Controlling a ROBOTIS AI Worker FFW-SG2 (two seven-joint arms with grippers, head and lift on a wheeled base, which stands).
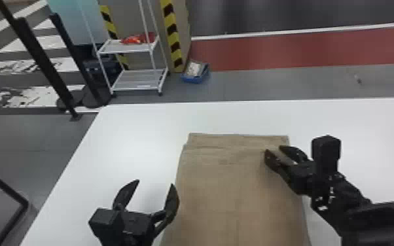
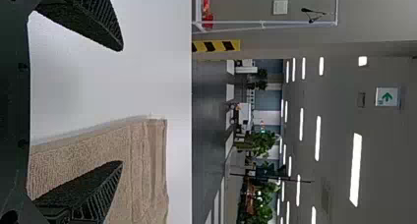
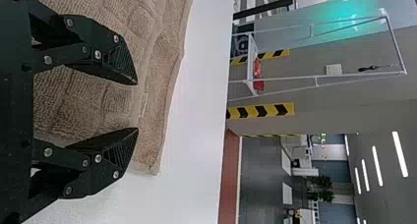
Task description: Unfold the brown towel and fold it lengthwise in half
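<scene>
Two open black grippers are hovering by a brown towel.
At lower center-left, the black two-fingered left gripper (image 1: 154, 182) is spreading its fingers wide, grasping nothing, near the towel's left edge; at center-right, the black two-fingered right gripper (image 1: 273, 149) is parting its fingers less widely, also empty, over the far right corner area. Between them the creased brown cloth towel (image 1: 232, 196) is lying on a smooth white table (image 1: 131, 131); beyond, a white metal rack (image 1: 137, 80) is standing upper left.
</scene>
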